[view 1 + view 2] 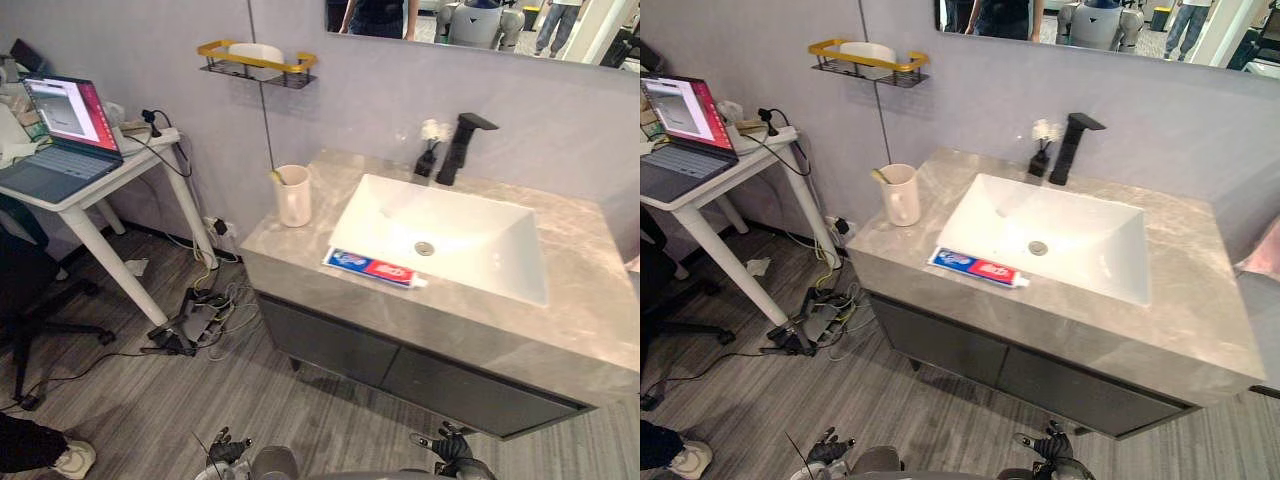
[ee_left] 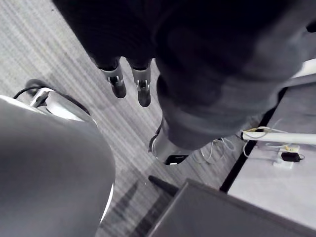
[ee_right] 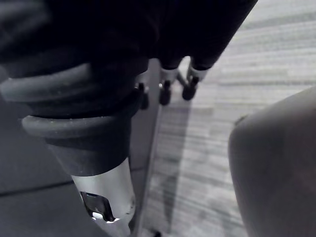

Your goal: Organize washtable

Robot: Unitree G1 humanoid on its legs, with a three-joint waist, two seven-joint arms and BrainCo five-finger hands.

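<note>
At the bottom edge of the frame the left hand (image 1: pixel 228 447) and the right hand (image 1: pixel 448 446) hang with fingers loosely apart, holding nothing. Mid-frame, a red, white and blue toothpaste tube (image 1: pixel 372 267) lies flat on the grey marble desk's (image 1: pixel 590 300) front strip, just beside the white sink (image 1: pixel 450 235), cap pointing right. Left of the sink stands a cream cup (image 1: pixel 294 197) holding a toothbrush (image 1: pixel 276 177). A black tap (image 1: pixel 460 147) rises behind.

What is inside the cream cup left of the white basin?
A yellow stick-like handle, possibly a toothbrush, pokes above the rim of the cream cup. Its lower part is hidden by the cup's wall.
</note>
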